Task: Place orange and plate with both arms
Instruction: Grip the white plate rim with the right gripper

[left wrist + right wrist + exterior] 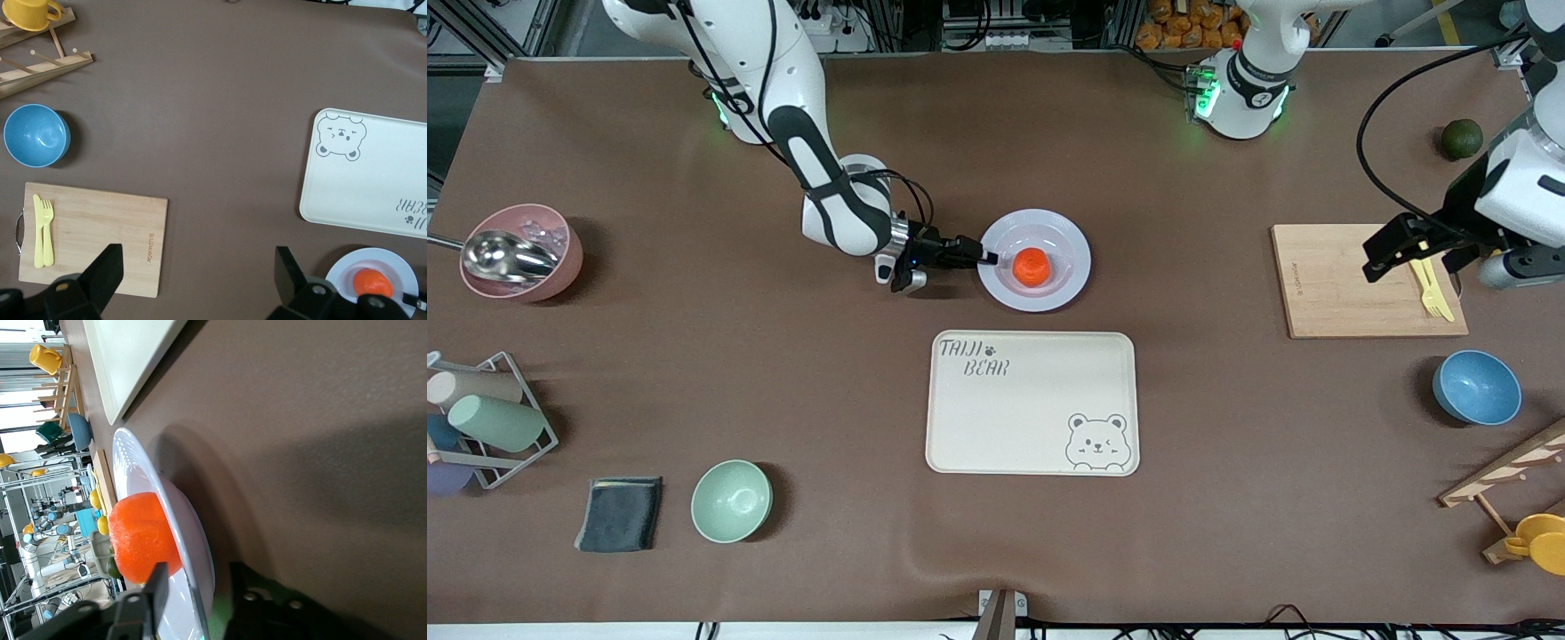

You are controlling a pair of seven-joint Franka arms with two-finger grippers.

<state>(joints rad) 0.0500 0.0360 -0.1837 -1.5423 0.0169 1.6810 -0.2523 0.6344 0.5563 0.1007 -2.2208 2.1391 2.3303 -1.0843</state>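
1. Nearest the front camera on the bench (1227,551) lie the dark folded cloth (620,514) and the green bowl (731,500); the beige bear tray (1032,402) sits farther in, mid-bench.
2. The plate (1069,242) is round, shallow, glossy pale lavender-white with a wide rim, lying flat just farther from the camera than the tray; being round, it has no long axis.
3. The orange (1032,266) is small, bright red-orange with dimpled skin, resting in the plate's well, slightly toward the right arm's end.
4. The right hand (987,258) lies low and level at the plate's rim, one finger (157,590) above the rim and one below, narrowed around it.
5. The left hand (199,280) waits, fingers spread wide and empty, over the wooden cutting board (1325,284) with its yellow fork (1430,289).
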